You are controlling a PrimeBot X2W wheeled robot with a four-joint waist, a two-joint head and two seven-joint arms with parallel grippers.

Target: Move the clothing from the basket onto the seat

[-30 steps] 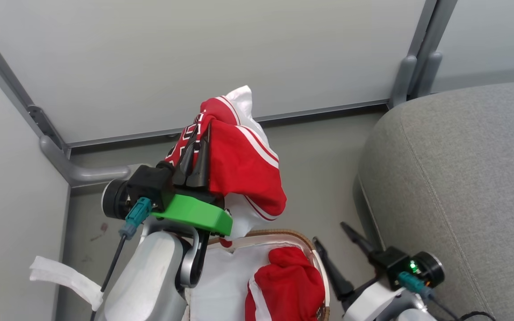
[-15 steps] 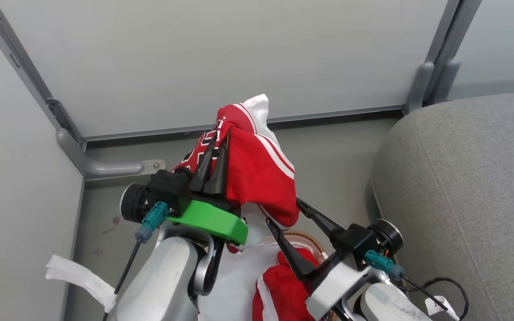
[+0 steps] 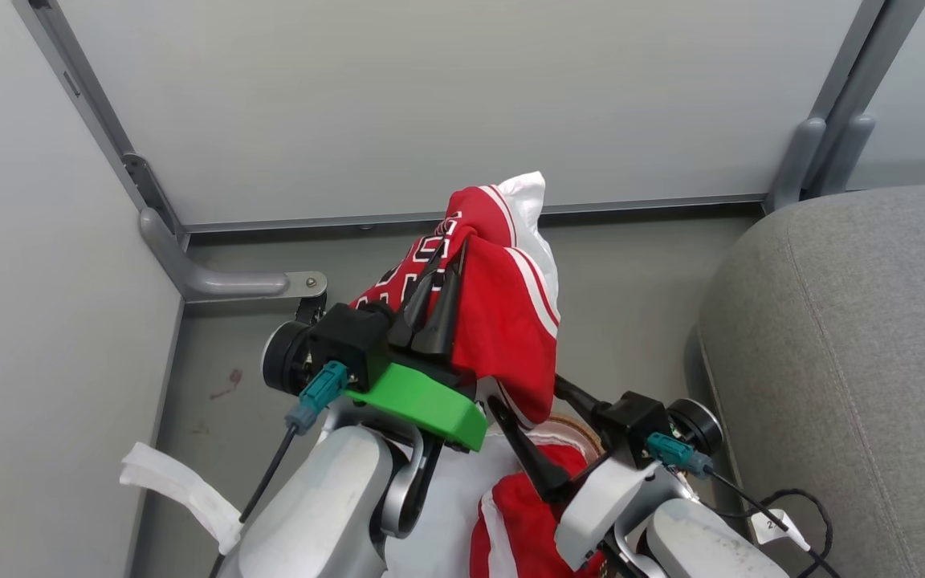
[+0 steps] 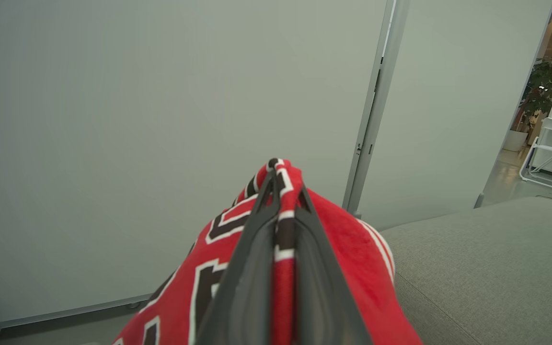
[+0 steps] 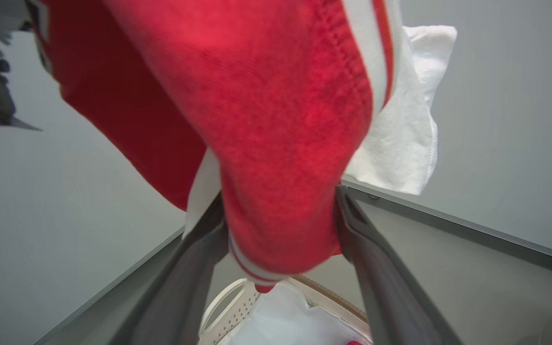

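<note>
**Knit, Weave and Moulded Plastic**

The jersey point(image 3: 511, 321) is soft red knit with a fine grainy texture, and its white trim and black lettering are matt. The seat point(image 3: 856, 361) is covered in coarse grey woven fabric. The basket point(image 5: 240, 314) is smooth white perforated plastic with a brown woven rim and a white cloth liner point(image 5: 295, 326). The jaws of the left gripper point(image 3: 451, 245) look like matt dark plastic. Its green mount point(image 3: 422, 401) is satin plastic, and the forearm shell point(image 3: 326, 506) is pale and glossy.
</note>
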